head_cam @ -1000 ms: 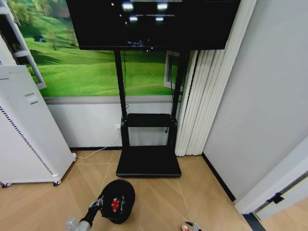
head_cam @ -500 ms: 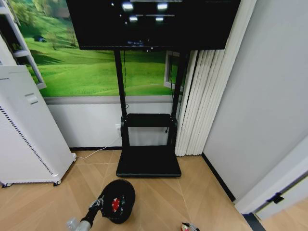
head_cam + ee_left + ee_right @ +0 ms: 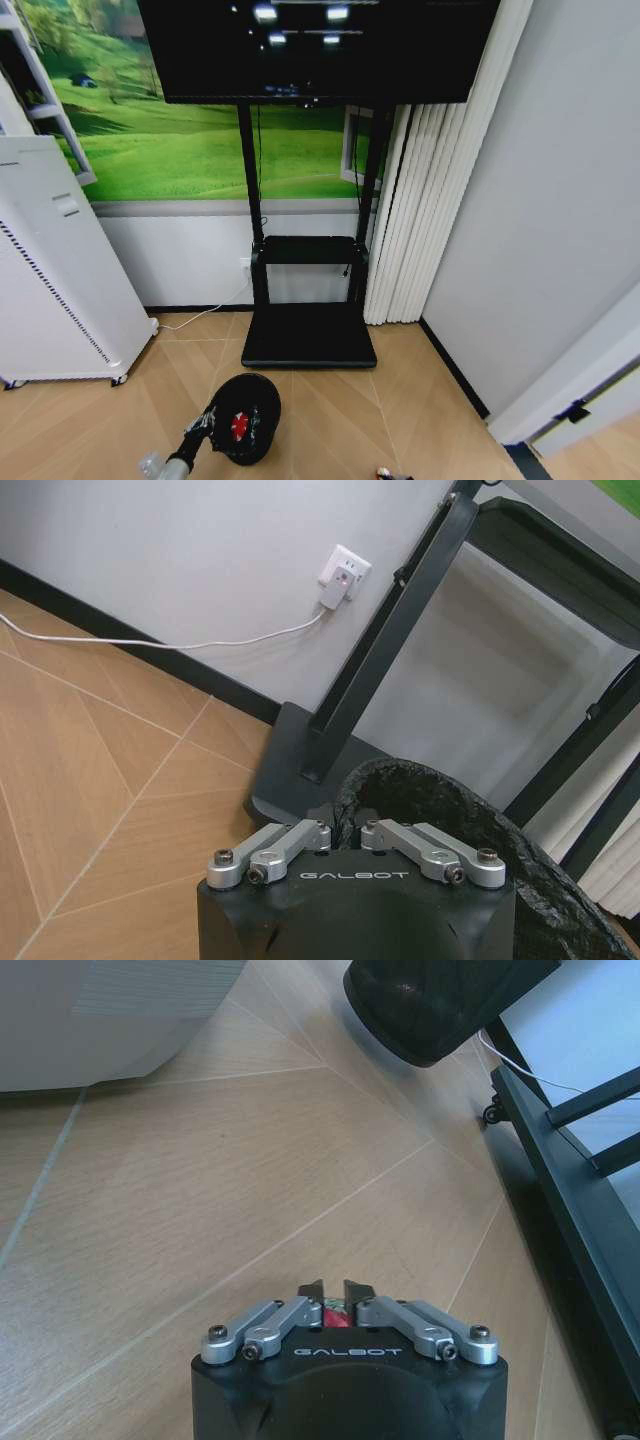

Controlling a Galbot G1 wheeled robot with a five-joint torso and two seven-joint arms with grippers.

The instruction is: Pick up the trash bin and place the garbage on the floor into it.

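- The red scrap held by the right gripper [image 3: 333,1293] has slid lower since a second ago; in the head view it is now just a tiny bit at the bottom edge [image 3: 383,473], near the front right of the TV stand base [image 3: 308,337]. Everything else sits where it was.
- The trash bin [image 3: 247,403] is in front of the TV stand base, a little to its left, and it is lifted off the wooden floor [image 3: 340,420].
- The left gripper [image 3: 343,832] holds the bin by its rim. Its fingers are pinched narrow on the black edge.
- Inside the bin, a red and white wrapper [image 3: 238,426] lies at the bottom.
- In the right wrist view, the right gripper hangs over the floor with its fingers close together on a red wrapper [image 3: 336,1310]. Only a small bit of red peeks out between them.
- From that view the bin [image 3: 440,1005] is well ahead of the right gripper, beside the TV stand base [image 3: 570,1210].
- A white cabinet on wheels [image 3: 55,275] stands to the left of the TV stand base.
- A white cable [image 3: 150,640] runs along the floor to a wall plug [image 3: 340,580] behind the stand's left leg.
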